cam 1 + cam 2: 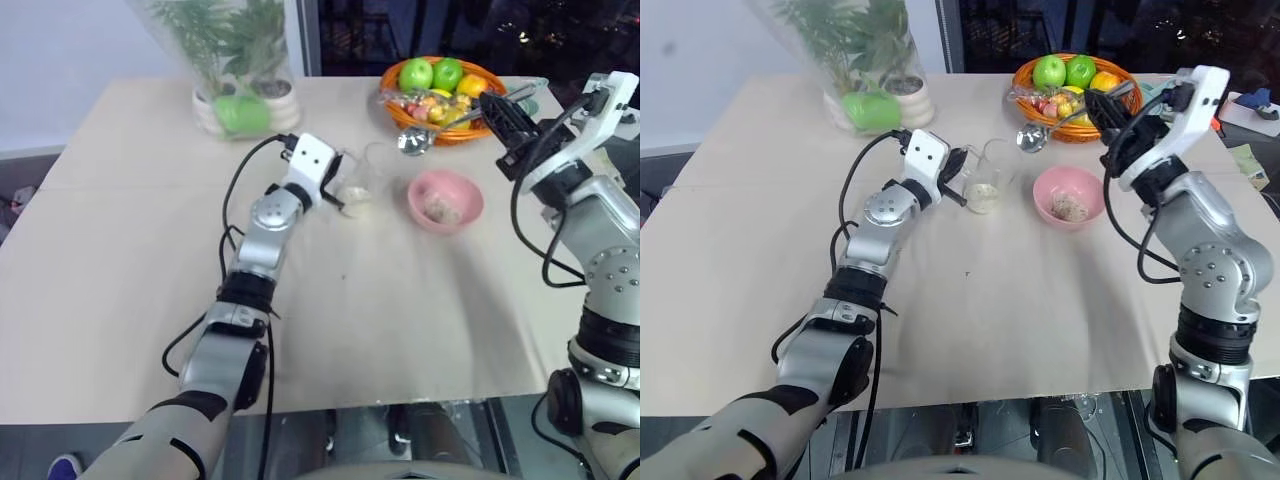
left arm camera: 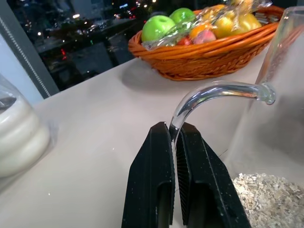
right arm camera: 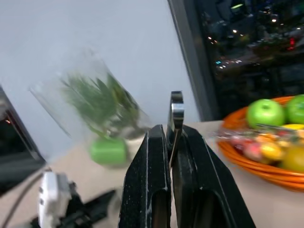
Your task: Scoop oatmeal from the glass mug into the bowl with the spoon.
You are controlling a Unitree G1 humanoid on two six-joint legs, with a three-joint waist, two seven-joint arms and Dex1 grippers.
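Over the desk [image 1: 120, 250], the mug [image 1: 362, 182] is held tilted just beside the pink bowl [image 1: 445, 200], with the basket [image 1: 440, 125] of fruit behind them and the vase [image 1: 235, 70] of plants off to the left; the left gripper [image 2: 175, 142] has its jaws clenched on the mug's thin glass handle [image 2: 213, 92], seen close in the left wrist view; oatmeal [image 2: 270, 197] lies as a low layer in the mug's bottom, and a small heap already sits in the bowl. The right gripper [image 3: 172, 142] has its jaws clamped on the handle of the spoon [image 1: 415, 142], whose head hangs above the desk between basket and bowl, apart from both.

The mug looks light but brittle and slick; a pinch on that slim curved handle steadies it against tipping yet would not stand much twisting, so the hold seems best kept low on the curve. The spoon is stiff, smooth metal; gripped far from its head, it may swivel between the pads if pressed hard into the flakes. The oatmeal is loose and dry, so it should slide off a tilted spoon easily and spill from a hasty one.
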